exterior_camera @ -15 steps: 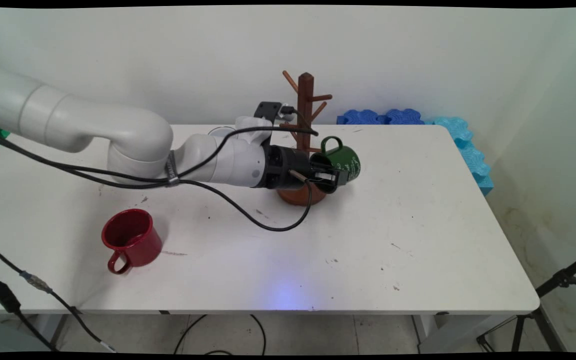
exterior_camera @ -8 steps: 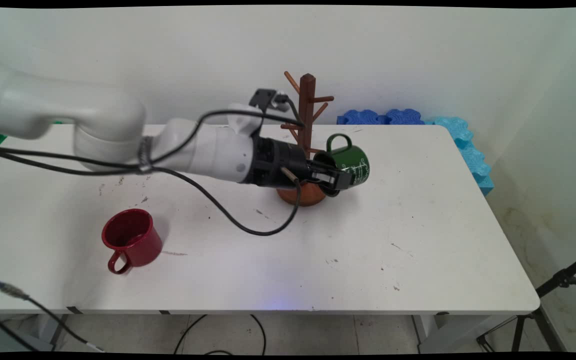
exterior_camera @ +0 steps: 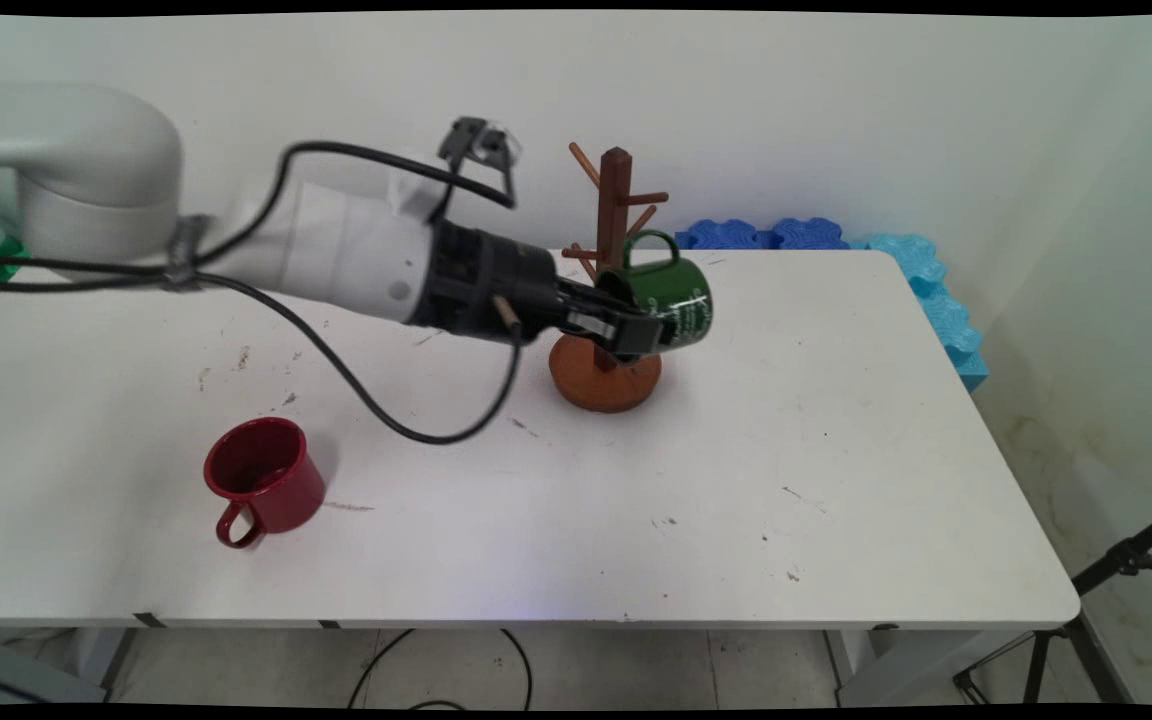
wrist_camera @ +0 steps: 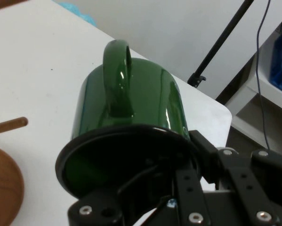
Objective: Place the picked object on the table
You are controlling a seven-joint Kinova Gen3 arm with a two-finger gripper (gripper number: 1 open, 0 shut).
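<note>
i have the gripper [exterior_camera: 626,335] clamped on the rim of the green mug [exterior_camera: 669,302], which is on its side in the air, handle up, just beside the wooden mug tree [exterior_camera: 612,290]. red mug [exterior_camera: 264,480] sits well apart.

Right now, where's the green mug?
Main view, centre: the green mug is held on its side in the gripper, above the table, just right of the wooden mug tree.

Robot lab, bare wall [exterior_camera: 836,110], scuffed white table [exterior_camera: 836,420], tripod [exterior_camera: 1116,570], floor cables [exterior_camera: 456,670]
</note>
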